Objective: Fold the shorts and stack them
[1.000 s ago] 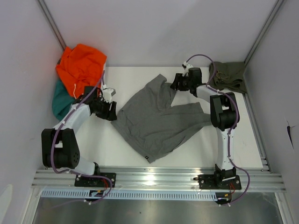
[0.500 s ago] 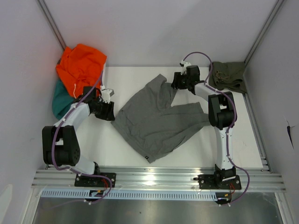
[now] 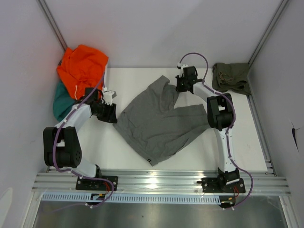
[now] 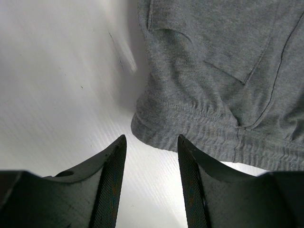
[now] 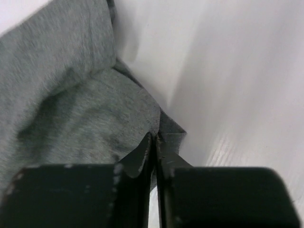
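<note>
The grey shorts (image 3: 159, 121) lie spread flat in the middle of the white table (image 3: 128, 156). At their far corner, my right gripper (image 3: 179, 86) is shut on the cloth; in the right wrist view the closed gripper (image 5: 154, 136) pinches the edge of the grey shorts (image 5: 71, 109). My left gripper (image 3: 113, 114) sits low at the shorts' left corner. In the left wrist view this gripper (image 4: 152, 138) is open, with bare table between its fingers and the grey waistband (image 4: 204, 128) just ahead of the tips. The olive green shorts (image 3: 232, 77) lie folded at the back right.
An orange garment (image 3: 83, 66) is heaped over a teal one (image 3: 61, 105) in the back left corner. Grey walls close in on both sides. An aluminium rail (image 3: 161, 179) runs along the near edge by the arm bases.
My right gripper has shifted slightly left along the far edge and closed on the grey shorts' corner. The left jaws have narrowed a little; the left arm has barely moved.
</note>
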Robot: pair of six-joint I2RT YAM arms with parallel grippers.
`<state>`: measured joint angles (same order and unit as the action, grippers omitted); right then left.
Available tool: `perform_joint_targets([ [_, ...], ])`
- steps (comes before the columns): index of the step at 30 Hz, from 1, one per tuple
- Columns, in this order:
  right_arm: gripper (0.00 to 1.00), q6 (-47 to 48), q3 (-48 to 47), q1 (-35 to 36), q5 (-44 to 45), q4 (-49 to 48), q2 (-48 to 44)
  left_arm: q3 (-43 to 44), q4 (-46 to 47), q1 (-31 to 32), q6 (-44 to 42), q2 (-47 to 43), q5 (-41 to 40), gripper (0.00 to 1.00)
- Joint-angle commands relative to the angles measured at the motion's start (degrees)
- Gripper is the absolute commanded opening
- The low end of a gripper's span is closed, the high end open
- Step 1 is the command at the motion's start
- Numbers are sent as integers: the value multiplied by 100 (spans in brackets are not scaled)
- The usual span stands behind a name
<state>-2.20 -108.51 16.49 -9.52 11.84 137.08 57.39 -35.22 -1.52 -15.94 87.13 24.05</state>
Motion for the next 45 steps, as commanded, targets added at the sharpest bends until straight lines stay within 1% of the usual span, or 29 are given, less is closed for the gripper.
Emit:
perform_joint_targets([
  [1, 0, 35, -171, 47, 222, 285, 92, 220, -29, -33, 74, 67, 152, 50],
  [5, 0, -201, 312, -5, 416, -181, -224, 194, -11, -33, 74, 67, 205, 49],
  [9, 0, -842, 778, -251, 468, -742, -515, 220, -11, -33, 65, 85, 214, 49],
  [14, 0, -1826, 1235, -584, 864, -1007, -787, 185, -2, -24, 65, 120, 179, 49],
  [18, 0, -2408, 1499, -875, 382, -1122, -753, 177, -2, -24, 65, 146, 187, 48],
  [22, 0, -2408, 1631, -928, 626, -964, -787, 176, -2, -24, 65, 137, 161, 48],
  [25, 4, -2277, 1693, -920, 758, -894, -858, 168, 15, -33, 65, 146, 161, 48],
  [27, 4, -2259, 1727, -911, 951, -797, -928, 211, -11, -33, 56, 181, 170, 48],
  [28, 4, -2233, 1893, -902, 952, -875, -989, 281, -37, -33, 56, 199, 170, 48],
  [30, 4, -2171, 2070, -858, 1276, -1068, -1191, 361, -81, -33, 48, 269, 126, 49],
  [34, 4, -2083, 2203, -814, 1304, -1096, -1271, 852, -239, -24, 56, 445, 240, 56],
  [35, 4, -2083, 2202, -814, 1260, -1104, -1271, 905, -257, -33, 74, 488, 336, 60],
  [38, 3, -2092, 2238, -814, 1181, -1122, -1245, 1203, -231, -33, 170, 664, 416, 66],
  [40, 3, -2109, 2264, -805, 1154, -1122, -1245, 1327, -257, -33, 206, 865, 539, 67],
  [41, 3, -2118, 2273, -805, 1137, -1122, -1245, 1432, -274, -24, 197, 954, 539, 70],
  [42, 3, -2127, 2273, -805, 1102, -1313, -1245, 1546, -292, -6, 197, 1042, 478, 71],
  [45, 3, -2118, 2264, -805, 1066, -1342, -1253, 1714, -354, 20, 127, 1349, 381, 72],
])
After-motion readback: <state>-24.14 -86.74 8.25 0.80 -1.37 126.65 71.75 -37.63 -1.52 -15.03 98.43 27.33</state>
